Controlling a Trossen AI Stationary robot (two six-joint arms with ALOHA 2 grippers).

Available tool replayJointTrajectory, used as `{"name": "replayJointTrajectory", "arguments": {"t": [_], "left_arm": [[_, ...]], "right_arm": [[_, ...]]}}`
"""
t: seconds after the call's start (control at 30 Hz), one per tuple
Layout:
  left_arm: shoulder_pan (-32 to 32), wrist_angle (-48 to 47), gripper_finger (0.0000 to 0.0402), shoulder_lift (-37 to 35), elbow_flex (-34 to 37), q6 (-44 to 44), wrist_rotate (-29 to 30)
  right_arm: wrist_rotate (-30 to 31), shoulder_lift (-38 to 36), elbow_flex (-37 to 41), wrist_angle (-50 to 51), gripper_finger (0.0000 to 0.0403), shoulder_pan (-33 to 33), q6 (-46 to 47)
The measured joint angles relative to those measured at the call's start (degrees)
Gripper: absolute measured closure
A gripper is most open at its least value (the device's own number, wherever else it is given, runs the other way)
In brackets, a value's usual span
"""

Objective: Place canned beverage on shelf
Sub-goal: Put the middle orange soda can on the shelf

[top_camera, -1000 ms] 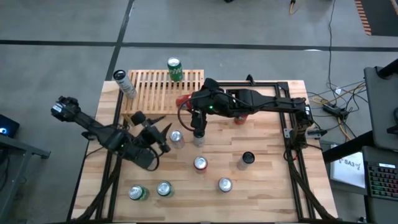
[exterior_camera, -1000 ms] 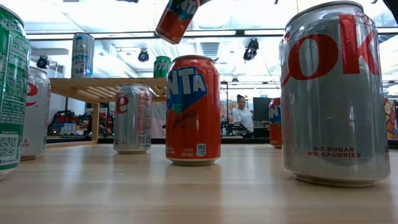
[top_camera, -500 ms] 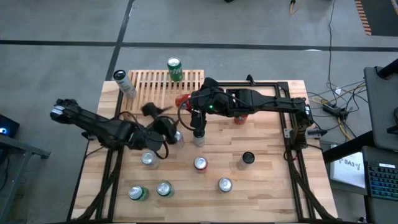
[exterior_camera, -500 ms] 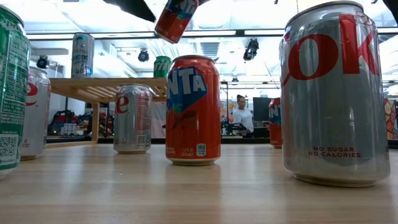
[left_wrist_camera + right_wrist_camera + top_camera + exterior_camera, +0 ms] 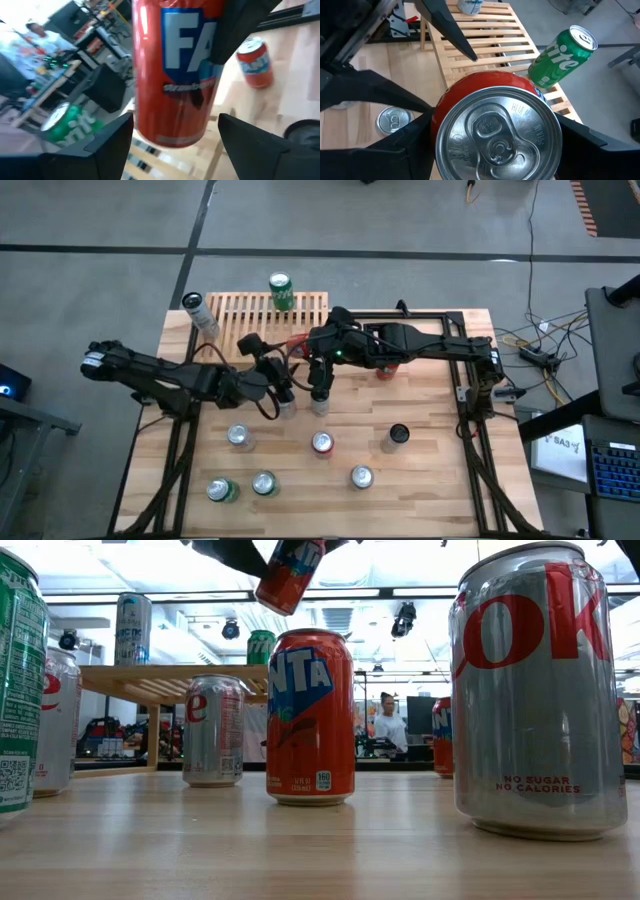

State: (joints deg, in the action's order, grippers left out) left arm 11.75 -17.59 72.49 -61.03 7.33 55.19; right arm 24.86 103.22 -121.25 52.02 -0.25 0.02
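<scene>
From above, the right gripper (image 5: 300,343) held the red can (image 5: 293,343) just off the shelf's (image 5: 255,328) near edge, left gripper (image 5: 268,375) spread wide beside it. Down low, that can hung tilted above the standing cans. Left wrist view: can between its parted fingers (image 5: 107,140), not touching. Right wrist view: jaws clamped on the can's sides. I figured it's rigid but thin-walled and slick, so mid-body was the safest place to grab.

The silver can (image 5: 540,690) close in the low view carries "NO SUGAR NO CALORIES" – and big red letters "OK". The standing orange can (image 5: 310,718) shows "NTA". The held red can (image 5: 175,70) shows "FA".
</scene>
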Motion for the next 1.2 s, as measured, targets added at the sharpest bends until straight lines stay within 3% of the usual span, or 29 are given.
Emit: {"name": "replayJointTrajectory", "arguments": {"t": [0.47, 0.9, 1.2], "left_arm": [[-0.9, 2.2, 0.0123, 0.2, 0.1, 1.2, -2.5], [-2.2, 4.3, 0.0072, 2.1, 0.1, 2.6, -2.1], [-3.2, 11.8, 0.0072, 8.2, 0.1, 7.4, 4.4]], "right_arm": [[0.0, 0.0, 0.0, -0.1, 0.0113, 0.0, -0.1], [0.0, 0.0, 0.0, -0.2, 0.0113, 0.0, -0.1], [-1.1, 0.0, 0.0, 0.3, 0.0113, 0.0, 2.5]]}}
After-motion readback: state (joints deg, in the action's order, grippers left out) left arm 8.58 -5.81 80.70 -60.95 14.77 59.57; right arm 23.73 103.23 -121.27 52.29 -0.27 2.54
